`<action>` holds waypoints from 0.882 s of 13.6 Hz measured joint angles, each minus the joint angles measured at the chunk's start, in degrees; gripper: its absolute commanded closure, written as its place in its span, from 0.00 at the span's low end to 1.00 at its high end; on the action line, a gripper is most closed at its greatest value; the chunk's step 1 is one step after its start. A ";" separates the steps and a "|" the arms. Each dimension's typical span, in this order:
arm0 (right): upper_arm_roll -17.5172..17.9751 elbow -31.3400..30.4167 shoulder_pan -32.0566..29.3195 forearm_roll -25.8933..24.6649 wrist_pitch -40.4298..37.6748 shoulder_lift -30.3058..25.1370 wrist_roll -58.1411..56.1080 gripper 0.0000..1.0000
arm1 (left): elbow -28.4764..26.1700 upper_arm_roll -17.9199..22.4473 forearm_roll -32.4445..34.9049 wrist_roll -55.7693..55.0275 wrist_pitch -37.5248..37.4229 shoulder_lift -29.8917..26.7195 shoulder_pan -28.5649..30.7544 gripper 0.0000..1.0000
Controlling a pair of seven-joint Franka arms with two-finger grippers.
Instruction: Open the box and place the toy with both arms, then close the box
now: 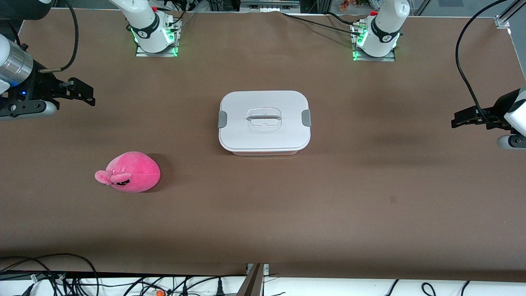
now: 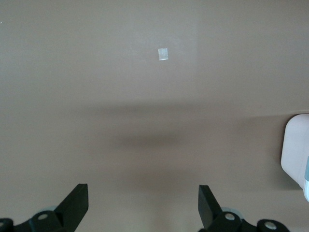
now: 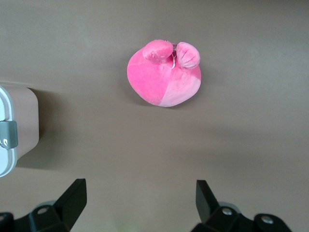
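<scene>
- Box (image 1: 264,122): sits mid-worktop (image 1: 370,197), about midway between the two arm bases. White lid (image 1: 287,133) seated on the tub; both grey side clips (image 1: 222,119) lie against the lid's short ends. Clear recessed handle (image 1: 264,118) at lid centre.
- Toy (image 1: 130,172): hot-pink plush resting on the worktop, nearer the front camera than the box and toward the right arm's end of the table. Well apart from the box. Ears and dark face marking point away from the box.
- Right gripper (image 1: 82,93): held in the air over bare worktop at the right arm's end; fingers (image 3: 72,199) spread wide, holding nothing. Right wrist view shows the toy and one clipped end of the box beneath it.
- Left gripper (image 1: 462,119): held in the air over bare worktop at the left arm's end; fingers (image 2: 76,203) spread wide, holding nothing. Left wrist view catches a corner of the box at the frame edge.
- Small pale square mark (image 2: 163,54) on the worktop under the left gripper.
</scene>
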 measured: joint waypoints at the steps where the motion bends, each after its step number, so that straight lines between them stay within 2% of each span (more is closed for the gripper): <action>1: 0.00 0.00 0.00 0.00 -0.01 0.00 0.00 0.00 | 0.00 -0.14 0.00 0.00 -0.04 0.01 -0.70 0.00; 4: 0.02 0.01 0.00 0.00 -0.05 0.00 0.00 0.00 | -0.08 -2.21 -0.14 0.00 -0.12 0.50 -3.62 0.00; 12: 0.05 0.02 0.01 0.00 -0.45 -0.24 0.11 0.00 | -0.17 -12.60 -3.05 -0.35 2.33 7.01 -12.26 0.00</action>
